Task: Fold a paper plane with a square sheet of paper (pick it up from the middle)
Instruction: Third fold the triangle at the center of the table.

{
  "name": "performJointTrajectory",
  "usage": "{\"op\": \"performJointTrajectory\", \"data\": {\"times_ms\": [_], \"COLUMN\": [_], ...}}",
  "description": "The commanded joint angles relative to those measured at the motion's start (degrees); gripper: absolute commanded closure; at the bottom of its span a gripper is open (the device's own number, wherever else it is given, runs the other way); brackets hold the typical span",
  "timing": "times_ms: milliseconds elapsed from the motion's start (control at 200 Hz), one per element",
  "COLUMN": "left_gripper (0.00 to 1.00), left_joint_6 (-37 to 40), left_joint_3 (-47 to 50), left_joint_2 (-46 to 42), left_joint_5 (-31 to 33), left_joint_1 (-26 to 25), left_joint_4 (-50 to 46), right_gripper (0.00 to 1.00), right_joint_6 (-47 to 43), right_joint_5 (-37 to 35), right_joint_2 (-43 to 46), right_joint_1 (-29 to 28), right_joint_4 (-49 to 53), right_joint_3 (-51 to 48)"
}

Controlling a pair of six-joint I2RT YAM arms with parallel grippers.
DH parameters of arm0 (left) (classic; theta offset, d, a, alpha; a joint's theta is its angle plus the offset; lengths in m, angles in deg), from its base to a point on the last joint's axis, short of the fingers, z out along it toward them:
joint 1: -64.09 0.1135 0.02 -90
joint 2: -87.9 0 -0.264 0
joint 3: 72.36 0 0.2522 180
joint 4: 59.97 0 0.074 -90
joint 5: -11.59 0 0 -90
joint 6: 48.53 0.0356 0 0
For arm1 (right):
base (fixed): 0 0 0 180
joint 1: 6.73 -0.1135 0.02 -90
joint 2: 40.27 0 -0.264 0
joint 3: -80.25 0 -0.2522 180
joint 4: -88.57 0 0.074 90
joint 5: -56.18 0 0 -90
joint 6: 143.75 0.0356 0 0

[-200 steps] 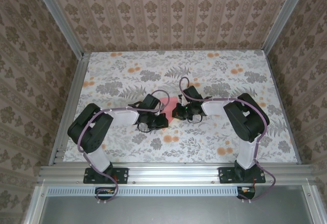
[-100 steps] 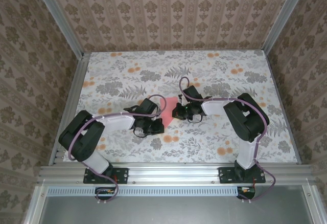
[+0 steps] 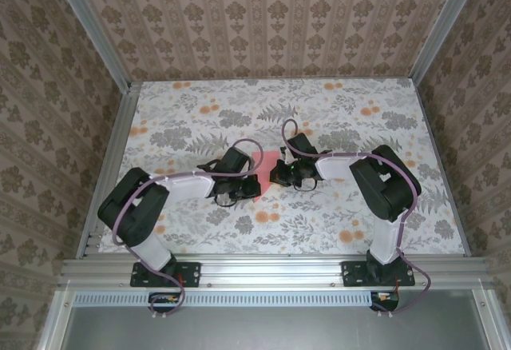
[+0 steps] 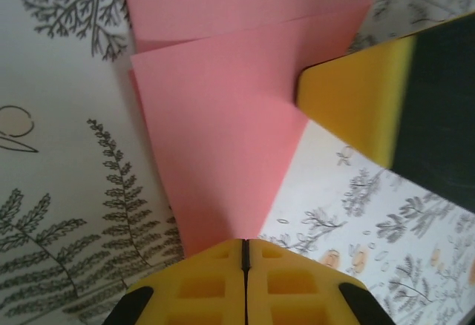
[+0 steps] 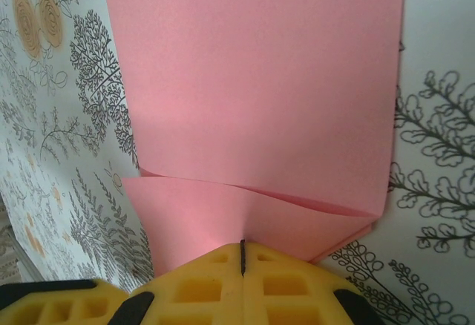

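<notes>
Floral-print tabletop inside patterned wallpaper walls, aluminium frame along the edges. I see the square sheet of paper near the middle of the table, lying between the two arms' tips. It is plain salmon-pink and partly folded. From the left wrist, one flap lies diagonally over a lower layer and tapers to a point, with a sliver of that layer peeking along its left edge. From the right wrist, the flap's edge looks slightly wavy and not pressed flat. Left gripper: yellow pads closed, the paper's tapered end running under their tips, not pinched. Right gripper: pads closed on the sheet's near edge.
</notes>
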Motion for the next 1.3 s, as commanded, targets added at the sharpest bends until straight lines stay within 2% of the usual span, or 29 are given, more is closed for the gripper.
{"op": "performJointTrajectory", "data": {"times_ms": [0, 90, 240, 620, 815, 1125, 1295], "left_gripper": [0.94, 0.94, 0.95, 0.95, 0.95, 0.95, 0.95], "left_joint_6": [-0.63, -0.35, -0.41, -0.49, -0.32, 0.15, 0.98], "left_joint_3": [-1.03, -0.82, 0.07, 0.97, 3.50, 4.61, 3.63], "left_joint_2": [1.09, 1.40, 1.83, 2.07, 1.55, 1.69, 1.26], "left_joint_5": [-0.62, 0.20, 0.89, 0.44, -0.73, -1.59, -1.71], "left_joint_1": [0.42, 0.50, 0.46, 0.53, 0.73, 0.88, 0.86], "left_joint_4": [-0.65, -2.37, -2.88, -3.80, -5.26, -5.17, -6.17], "right_gripper": [0.96, 0.96, 0.95, 0.96, 0.96, 0.96, 0.95], "right_joint_6": [0.15, -0.96, -2.70, -1.99, -4.04, -6.93, -8.00], "right_joint_5": [-0.27, 0.34, -2.85, -3.20, -4.46, -4.73, -5.85], "right_joint_2": [1.43, 2.91, 5.11, -0.70, -1.27, -2.22, -1.29], "right_joint_1": [0.41, -0.23, -2.96, -5.50, -2.09, 6.44, 8.44], "right_joint_4": [0.41, -0.09, 1.85, 1.85, 2.34, 2.17, 3.60], "right_joint_3": [-1.33, -1.56, -1.24, 0.76, 0.75, 1.12, 3.13]}}
